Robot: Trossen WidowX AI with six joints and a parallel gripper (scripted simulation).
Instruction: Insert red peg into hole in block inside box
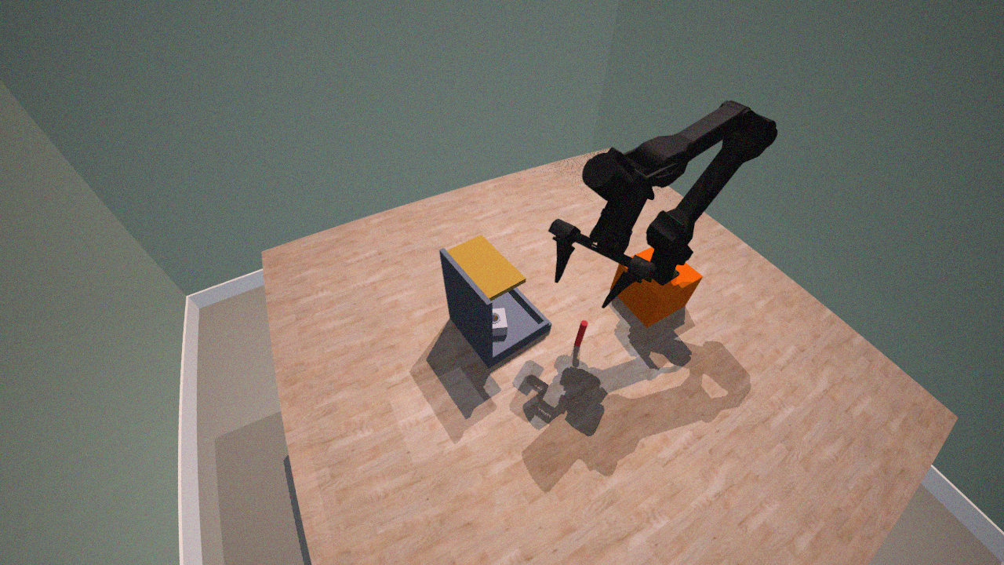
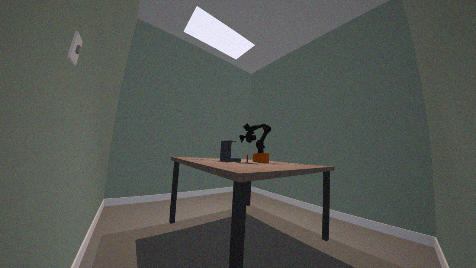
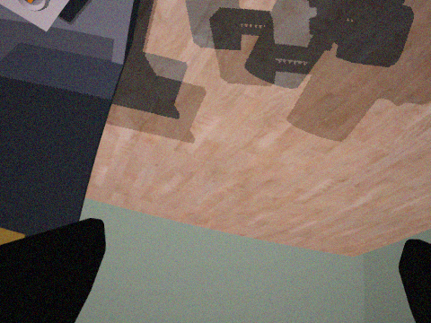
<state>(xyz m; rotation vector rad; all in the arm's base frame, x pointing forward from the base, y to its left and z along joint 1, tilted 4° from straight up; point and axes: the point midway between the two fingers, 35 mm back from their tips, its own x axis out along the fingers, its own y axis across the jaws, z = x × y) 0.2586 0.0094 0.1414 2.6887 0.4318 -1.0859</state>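
Observation:
A red peg (image 1: 580, 334) stands upright on the table between the box and the arm's base; it also shows in the far view (image 2: 247, 158). The dark blue box (image 1: 491, 309) is open at the front, with a yellow roof (image 1: 485, 267) over a white block (image 1: 499, 322). My gripper (image 1: 586, 291) is open and empty, well above the table, above the peg and to the right of the roof. Its fingertips frame the wrist view (image 3: 240, 300). The peg is not in the wrist view.
The arm stands on an orange base block (image 1: 656, 284) right of the peg. The arm's shadow (image 1: 569, 400) lies on the wooden table in front of the peg. The table's edges drop off to the floor on all sides.

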